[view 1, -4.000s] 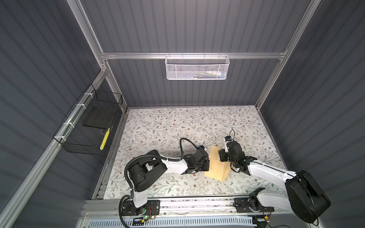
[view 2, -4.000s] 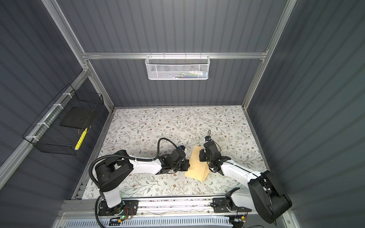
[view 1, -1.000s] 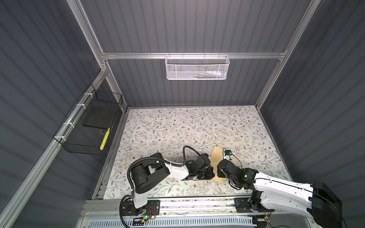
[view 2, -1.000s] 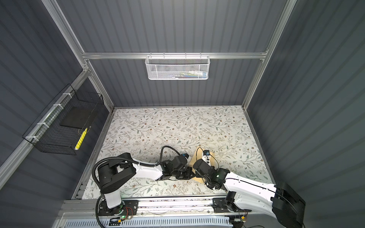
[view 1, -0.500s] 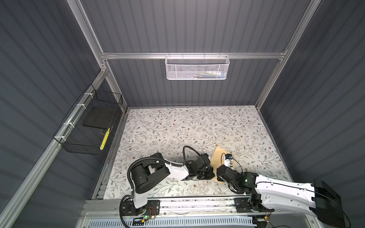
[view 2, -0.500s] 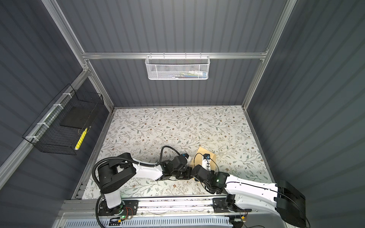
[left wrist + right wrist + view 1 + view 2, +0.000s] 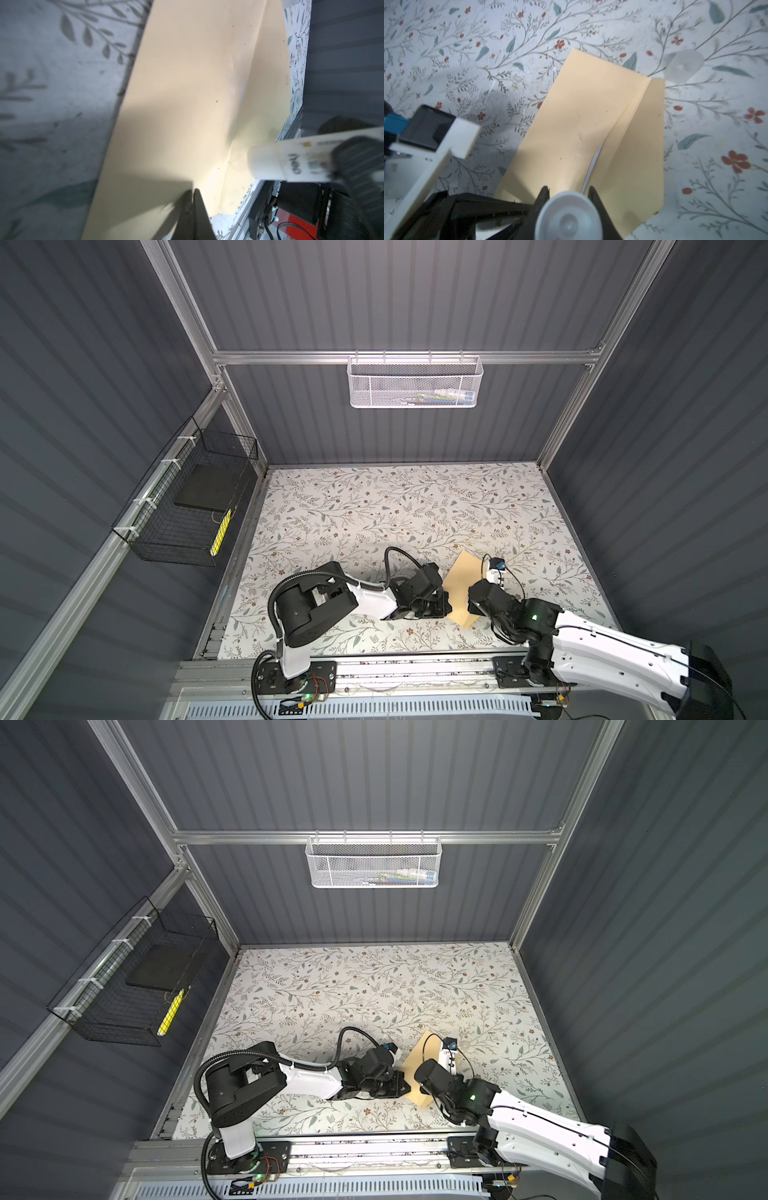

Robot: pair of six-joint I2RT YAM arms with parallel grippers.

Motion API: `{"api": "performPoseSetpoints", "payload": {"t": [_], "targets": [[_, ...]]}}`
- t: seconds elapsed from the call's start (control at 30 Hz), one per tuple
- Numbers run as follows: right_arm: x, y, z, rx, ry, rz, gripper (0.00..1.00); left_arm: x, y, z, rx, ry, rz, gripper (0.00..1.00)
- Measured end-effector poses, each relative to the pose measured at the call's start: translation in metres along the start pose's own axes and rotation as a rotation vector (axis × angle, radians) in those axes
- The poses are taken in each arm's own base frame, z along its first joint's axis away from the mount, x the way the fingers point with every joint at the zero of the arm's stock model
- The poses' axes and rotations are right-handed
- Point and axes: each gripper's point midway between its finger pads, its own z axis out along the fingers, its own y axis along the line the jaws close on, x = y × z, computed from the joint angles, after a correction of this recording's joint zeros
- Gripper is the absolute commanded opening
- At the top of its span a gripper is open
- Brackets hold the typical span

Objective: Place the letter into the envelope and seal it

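The tan envelope lies flat on the floral table, near the front. Its flap is folded open beside the body. A thin white sliver of the letter shows at the envelope's mouth; the rest is hidden inside. My left gripper is shut, its tips resting on the envelope's body near one edge. My right gripper is shut on a white glue stick, whose end hovers over the flap close to the fold.
A round translucent cap lies on the table just beyond the envelope's far corner. A white mesh basket hangs on the back wall and a black wire basket on the left wall. The front rail runs close behind both wrists.
My right arm has swung lower and drawn the glue stick a little toward the front along the envelope. The left gripper has shifted a little on the envelope.
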Motion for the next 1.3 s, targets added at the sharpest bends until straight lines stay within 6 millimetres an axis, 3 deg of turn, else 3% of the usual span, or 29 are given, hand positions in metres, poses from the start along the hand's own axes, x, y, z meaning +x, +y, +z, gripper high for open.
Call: {"api": "performPoseSetpoints", "payload": {"t": [0.17, 0.43, 0.93, 1.3], "targets": [[-0.030, -0.007, 0.002, 0.022, -0.040, 0.030, 0.00, -0.001, 0.000, 0.000, 0.000, -0.003, -0.001, 0.06], [-0.066, -0.029, 0.025, 0.084, -0.063, 0.061, 0.00, -0.001, 0.000, 0.000, 0.003, -0.004, 0.003, 0.06], [-0.068, -0.032, 0.073, 0.102, -0.022, 0.050, 0.00, -0.001, 0.000, 0.000, 0.015, -0.009, 0.006, 0.06], [-0.079, -0.051, 0.072, 0.172, -0.075, 0.083, 0.00, -0.001, 0.001, 0.000, 0.017, -0.010, 0.006, 0.06]]}}
